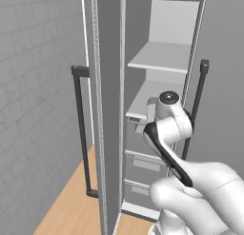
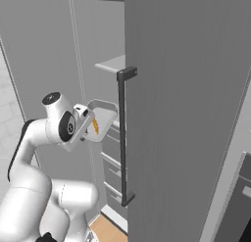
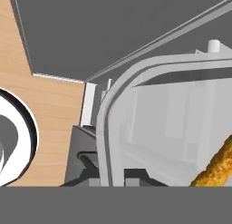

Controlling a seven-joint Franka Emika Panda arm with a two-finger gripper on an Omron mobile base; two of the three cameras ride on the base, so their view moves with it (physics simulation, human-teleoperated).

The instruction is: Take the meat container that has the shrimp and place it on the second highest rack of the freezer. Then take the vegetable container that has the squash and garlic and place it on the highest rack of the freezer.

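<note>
Container (image 2: 100,119) before the open freezer (image 1: 162,110), below its highest rack (image 1: 162,57).

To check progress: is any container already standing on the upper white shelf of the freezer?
No; in the left base view the highest rack is bare.

The freezer (image 1: 110,110) is plain grey outside, with dark bar handles (image 1: 82,134) and white shelves (image 1: 162,55) within. A clear, pale grey container (image 2: 100,119) holds something orange and speckled (image 2: 95,125). The floor (image 1: 71,205) is light wood-grain; the wall (image 1: 33,110) is grey tile.
</note>
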